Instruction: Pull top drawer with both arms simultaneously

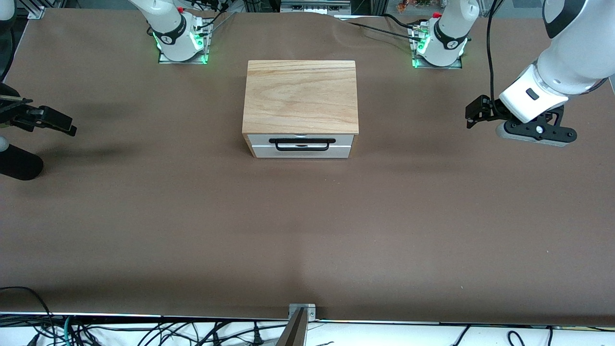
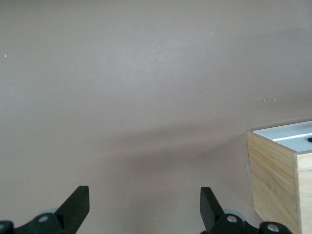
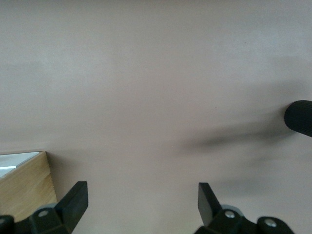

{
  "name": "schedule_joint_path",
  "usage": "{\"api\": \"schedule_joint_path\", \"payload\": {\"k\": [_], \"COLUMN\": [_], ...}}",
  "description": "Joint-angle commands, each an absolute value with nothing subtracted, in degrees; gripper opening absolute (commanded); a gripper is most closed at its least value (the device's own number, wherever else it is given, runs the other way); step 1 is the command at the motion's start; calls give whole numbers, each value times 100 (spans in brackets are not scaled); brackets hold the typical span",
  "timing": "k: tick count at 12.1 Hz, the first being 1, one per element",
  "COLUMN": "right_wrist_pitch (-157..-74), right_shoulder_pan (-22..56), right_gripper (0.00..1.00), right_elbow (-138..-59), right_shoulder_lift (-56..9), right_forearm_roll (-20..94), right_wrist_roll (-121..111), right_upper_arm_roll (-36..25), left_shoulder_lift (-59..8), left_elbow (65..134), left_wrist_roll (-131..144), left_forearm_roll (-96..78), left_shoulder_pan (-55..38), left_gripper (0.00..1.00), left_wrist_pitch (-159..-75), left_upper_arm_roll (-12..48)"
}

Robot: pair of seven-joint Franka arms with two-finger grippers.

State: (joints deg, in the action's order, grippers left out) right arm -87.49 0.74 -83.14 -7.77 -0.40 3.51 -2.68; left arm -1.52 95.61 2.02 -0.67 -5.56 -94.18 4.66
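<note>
I see nothing done yet: the shallow white-fronted top drawer (image 1: 301,146) with black wire handle sits closed mid-desk, while left gripper (image 2: 141,207) and right gripper (image 3: 141,204), fingers released, hover well apart from it.

White-fronted top drawer (image 1: 301,151) with black handle (image 1: 301,143), under a wood-grain cabinet top (image 1: 301,95); brown table (image 1: 307,230).

The left arm (image 1: 571,57) reached out over its own end of the desk (image 1: 192,230), its pincer (image 2: 144,207) held in the air with fingers spread wide. The right arm's pincer (image 3: 141,207) hung over its own end of the desk, fingers likewise parted and holding nothing.
</note>
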Motion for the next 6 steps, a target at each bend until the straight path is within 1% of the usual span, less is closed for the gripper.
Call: {"api": "schedule_joint_path", "payload": {"k": [1,6], "right_wrist_pitch": [-8675,-8675], "right_shoulder_pan": [44,35], "right_gripper": [100,100], "right_elbow": [-8174,-8174], "right_shoulder_lift": [-817,-817], "right_forearm_roll": [-88,-88], "right_wrist_roll": [299,308], "right_upper_arm_roll": [-255,-264], "left_shoulder_lift": [-70,-79], "left_elbow": [9598,9589], "left_wrist_roll": [149,114], "left_forearm_roll": [-141,-141], "left_shoulder_pan": [-571,-563], "left_gripper": [100,100], "left_wrist_pitch": [-9334,-9264], "left_upper_arm_roll": [457,422]}}
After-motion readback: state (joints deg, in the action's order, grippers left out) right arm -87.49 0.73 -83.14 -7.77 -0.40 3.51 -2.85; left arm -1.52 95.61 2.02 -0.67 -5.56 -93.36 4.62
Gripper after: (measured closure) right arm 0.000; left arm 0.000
